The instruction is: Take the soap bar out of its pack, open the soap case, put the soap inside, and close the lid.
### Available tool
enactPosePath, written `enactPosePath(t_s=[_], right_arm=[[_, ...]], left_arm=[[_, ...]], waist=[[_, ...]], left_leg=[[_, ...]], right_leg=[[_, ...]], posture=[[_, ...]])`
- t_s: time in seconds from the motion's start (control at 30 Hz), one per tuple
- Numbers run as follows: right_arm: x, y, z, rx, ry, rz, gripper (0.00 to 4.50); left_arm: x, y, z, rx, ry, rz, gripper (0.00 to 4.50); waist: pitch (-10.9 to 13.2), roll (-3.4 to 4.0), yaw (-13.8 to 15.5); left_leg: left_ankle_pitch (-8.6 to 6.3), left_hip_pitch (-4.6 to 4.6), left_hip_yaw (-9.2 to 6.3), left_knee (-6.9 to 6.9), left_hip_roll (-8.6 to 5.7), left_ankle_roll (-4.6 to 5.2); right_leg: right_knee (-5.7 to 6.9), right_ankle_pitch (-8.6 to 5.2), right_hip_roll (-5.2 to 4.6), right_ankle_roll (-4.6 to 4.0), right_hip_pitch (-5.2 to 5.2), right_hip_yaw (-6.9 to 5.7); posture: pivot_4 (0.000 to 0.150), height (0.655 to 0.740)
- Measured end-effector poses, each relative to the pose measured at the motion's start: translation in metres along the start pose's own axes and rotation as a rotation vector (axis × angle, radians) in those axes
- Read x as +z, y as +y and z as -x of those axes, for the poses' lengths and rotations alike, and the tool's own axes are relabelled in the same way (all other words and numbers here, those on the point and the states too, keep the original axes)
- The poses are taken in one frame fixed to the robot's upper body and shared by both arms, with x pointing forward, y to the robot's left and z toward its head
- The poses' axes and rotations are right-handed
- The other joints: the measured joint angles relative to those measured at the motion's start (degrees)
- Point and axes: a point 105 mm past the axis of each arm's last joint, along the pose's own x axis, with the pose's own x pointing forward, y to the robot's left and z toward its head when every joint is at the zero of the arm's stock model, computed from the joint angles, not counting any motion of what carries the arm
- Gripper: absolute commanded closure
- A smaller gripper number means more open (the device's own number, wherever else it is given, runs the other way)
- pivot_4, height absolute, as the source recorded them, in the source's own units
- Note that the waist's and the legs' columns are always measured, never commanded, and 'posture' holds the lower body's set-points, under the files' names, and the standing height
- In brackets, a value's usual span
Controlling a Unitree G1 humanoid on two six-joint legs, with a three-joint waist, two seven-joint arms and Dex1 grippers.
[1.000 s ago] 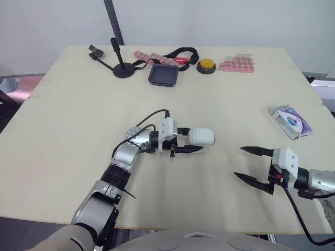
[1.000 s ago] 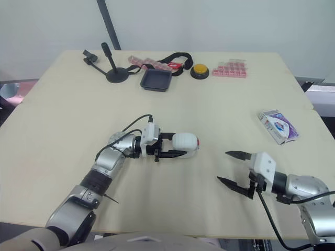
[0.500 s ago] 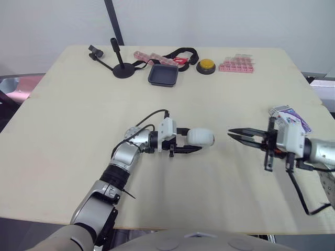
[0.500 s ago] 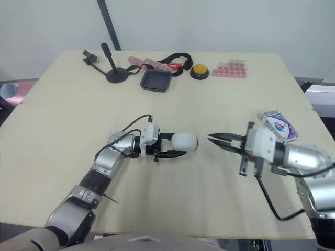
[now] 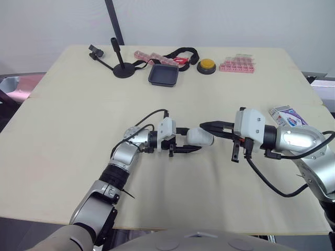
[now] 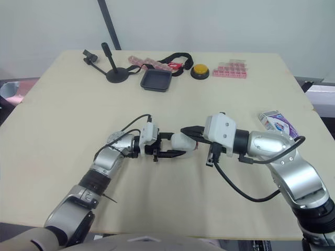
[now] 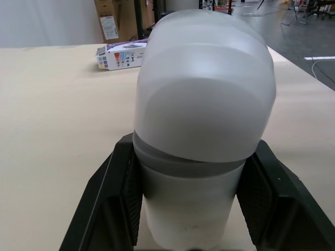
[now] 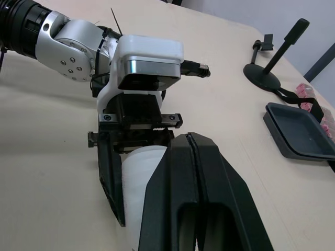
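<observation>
Centrally, left tool [image 5: 194,139] tight around soap case [image 5: 203,137], closed right tool [image 5: 205,125] at its end

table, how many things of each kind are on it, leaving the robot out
soap case: 1
soap pack: 1
black tray: 1
yellow button: 1
pink block sets: 2
black stand: 1
black strap: 1
total: 8

Along the table's [image 5: 68,120] far edge: black stand [image 5: 123,70] nearest the left corner, then a pink strip [image 5: 149,56] and black strap [image 5: 180,53]. A dark tray [image 5: 163,76] sits just before them. Yellow button [image 5: 206,65] and pink block grid [image 5: 238,64] lie further right.
</observation>
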Motion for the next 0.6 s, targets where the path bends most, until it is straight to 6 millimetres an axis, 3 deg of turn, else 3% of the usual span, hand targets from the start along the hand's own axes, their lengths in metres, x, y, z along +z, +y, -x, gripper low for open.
enactPosePath(t_s=[0.6], right_arm=[[0.004, 0.015, -0.014, 0.101, 0.049, -0.056, 4.48]], left_arm=[[0.0, 0.001, -0.001, 0.007, -0.001, 0.003, 2.58]], waist=[[0.0, 0.0, 0.0]], left_leg=[[0.0, 0.02, 0.01, -0.01, 0.0, 0.0]], right_leg=[[0.01, 0.0, -0.01, 0.0, -0.01, 0.0]], posture=[[0.15, 0.74]])
